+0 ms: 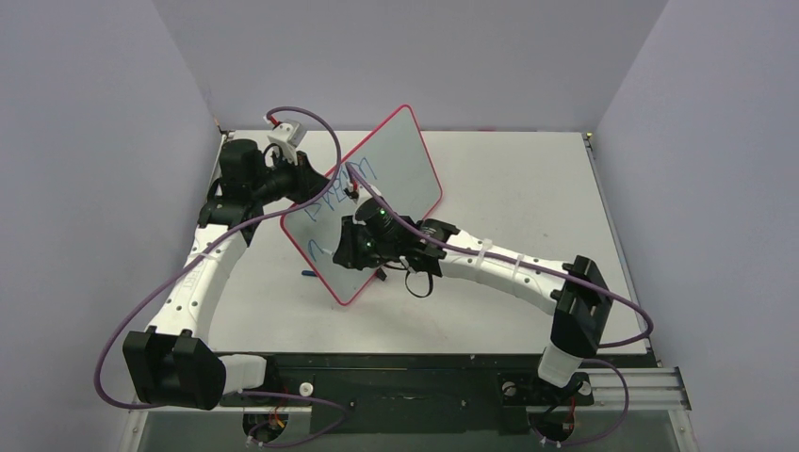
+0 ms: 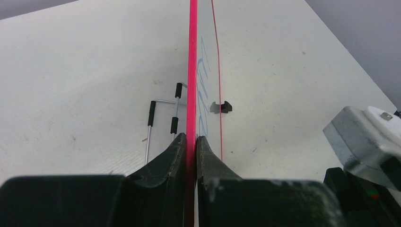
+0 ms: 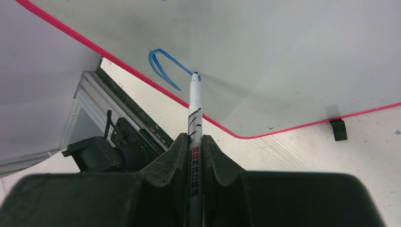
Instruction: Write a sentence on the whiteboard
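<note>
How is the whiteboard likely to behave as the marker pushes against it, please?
Probably stiff: the whiteboard stands tilted, its rim straight, pinched by the left gripper. Held at one edge, it may wobble or pivot under the marker. Its smooth face likely lets the tip slide.

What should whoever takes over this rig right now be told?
Left gripper: jaws shut on the rim of the red-rimmed white rectangular whiteboard, holding it tilted up on edge.
Right gripper: jaws shut on a white marker pen, tip on the board at the end of a blue loop.
Done: one row of the wobbly blue handwritten sentence, plus that first stroke lower down.
Left: likely the rest of the lower row.
</note>
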### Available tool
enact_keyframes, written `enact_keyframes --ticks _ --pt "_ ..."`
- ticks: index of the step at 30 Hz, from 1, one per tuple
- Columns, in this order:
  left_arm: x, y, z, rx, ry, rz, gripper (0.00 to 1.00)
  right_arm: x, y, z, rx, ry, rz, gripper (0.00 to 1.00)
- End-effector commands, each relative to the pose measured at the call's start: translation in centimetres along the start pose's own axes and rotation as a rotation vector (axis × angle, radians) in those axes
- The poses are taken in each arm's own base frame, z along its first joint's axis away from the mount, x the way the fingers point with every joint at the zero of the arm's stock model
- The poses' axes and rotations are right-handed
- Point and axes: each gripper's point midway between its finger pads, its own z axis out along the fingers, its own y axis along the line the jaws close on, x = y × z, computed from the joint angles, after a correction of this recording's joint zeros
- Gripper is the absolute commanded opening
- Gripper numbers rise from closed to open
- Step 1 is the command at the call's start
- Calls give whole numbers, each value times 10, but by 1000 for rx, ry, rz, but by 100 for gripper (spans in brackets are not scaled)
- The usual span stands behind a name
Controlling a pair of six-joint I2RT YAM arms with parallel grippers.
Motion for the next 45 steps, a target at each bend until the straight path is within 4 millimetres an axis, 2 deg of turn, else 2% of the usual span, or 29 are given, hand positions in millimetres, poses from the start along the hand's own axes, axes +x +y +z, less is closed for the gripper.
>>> enact_keyframes --ticks 1,7,14,28,35,42,45 --pt "-45 -6 -11 -10 -148 135 0 -44 21 -28 -72 -141 19 0" --pt "-45 -7 -11 -5 -147 136 0 -53 21 -30 -77 -158 25 0" --pt "-44 -7 -11 -1 -144 135 0 -46 21 -18 -79 -129 31 0" --pt "-43 -9 -9 9 -140 132 0 -42 21 -8 -87 -112 41 0" --pt "-44 -8 -9 9 -141 134 0 -38 8 -3 -56 -102 55 0" --pt "-43 -9 -8 12 -137 135 0 -53 -7 -7 -29 -129 78 0" --pt "-43 -9 -8 13 -138 135 0 -59 -3 -9 -38 -135 70 0"
